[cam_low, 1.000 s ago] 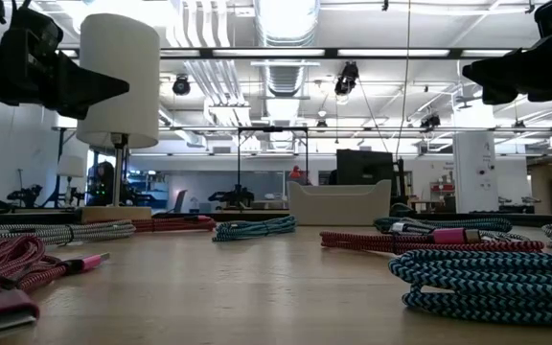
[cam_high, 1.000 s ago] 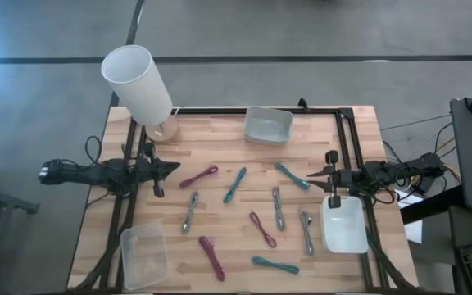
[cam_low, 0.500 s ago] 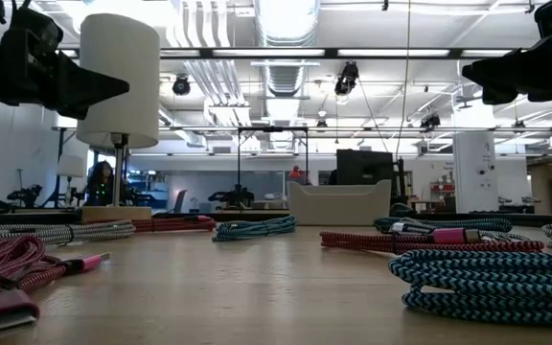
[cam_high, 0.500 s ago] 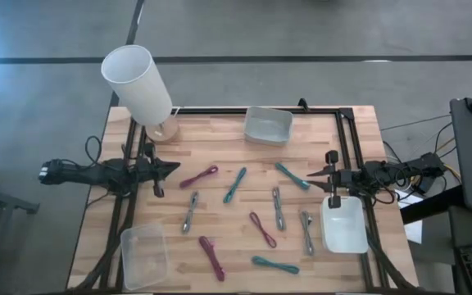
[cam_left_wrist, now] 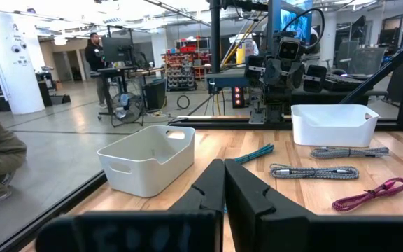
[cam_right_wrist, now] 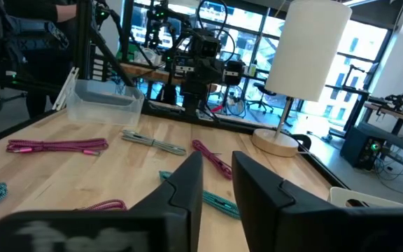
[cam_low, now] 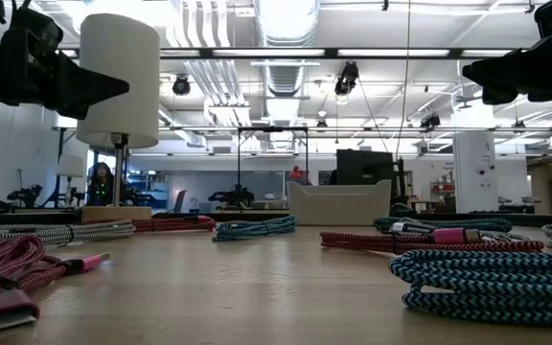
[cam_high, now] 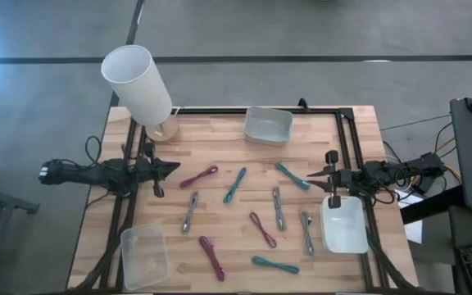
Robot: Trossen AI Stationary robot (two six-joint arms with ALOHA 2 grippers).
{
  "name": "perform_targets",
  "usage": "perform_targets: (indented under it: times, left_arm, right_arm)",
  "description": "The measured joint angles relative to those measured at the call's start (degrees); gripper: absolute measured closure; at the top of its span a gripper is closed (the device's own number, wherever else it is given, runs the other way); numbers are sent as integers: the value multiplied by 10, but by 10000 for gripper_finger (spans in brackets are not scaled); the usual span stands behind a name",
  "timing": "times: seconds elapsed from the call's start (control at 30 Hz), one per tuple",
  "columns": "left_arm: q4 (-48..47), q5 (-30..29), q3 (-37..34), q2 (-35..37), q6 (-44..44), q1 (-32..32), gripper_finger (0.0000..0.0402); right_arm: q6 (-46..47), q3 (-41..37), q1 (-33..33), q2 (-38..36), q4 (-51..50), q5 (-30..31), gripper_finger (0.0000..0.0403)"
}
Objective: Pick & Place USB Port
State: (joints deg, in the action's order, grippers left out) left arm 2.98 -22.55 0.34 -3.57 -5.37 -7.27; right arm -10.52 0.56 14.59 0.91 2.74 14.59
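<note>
Left pincer (cam_high: 174, 168) hovers at nine o'clock, fingers narrow; right pincer (cam_high: 311, 174) at three o'clock, slightly parted, both empty above the surface (cam_high: 220, 135).

Nine coiled braided USB cables (cam_high: 235, 184), seemingly all bundled: teal, magenta, grey; lying flat, scattered apart mid-table.
</note>
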Motion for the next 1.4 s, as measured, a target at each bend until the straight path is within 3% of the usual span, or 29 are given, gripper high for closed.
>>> perform_targets:
  times: [0.33,0.77,1.4]
  left_arm:
    - [0,0,0,0,0,0,390]
    - [0,0,0,0,0,0,390]
    - [0,0,0,0,0,0,390]
  right_arm:
    - [0,0,0,0,0,0,317]
    - [0,0,0,0,0,0,335]
    - [0,0,0,0,0,0,321]
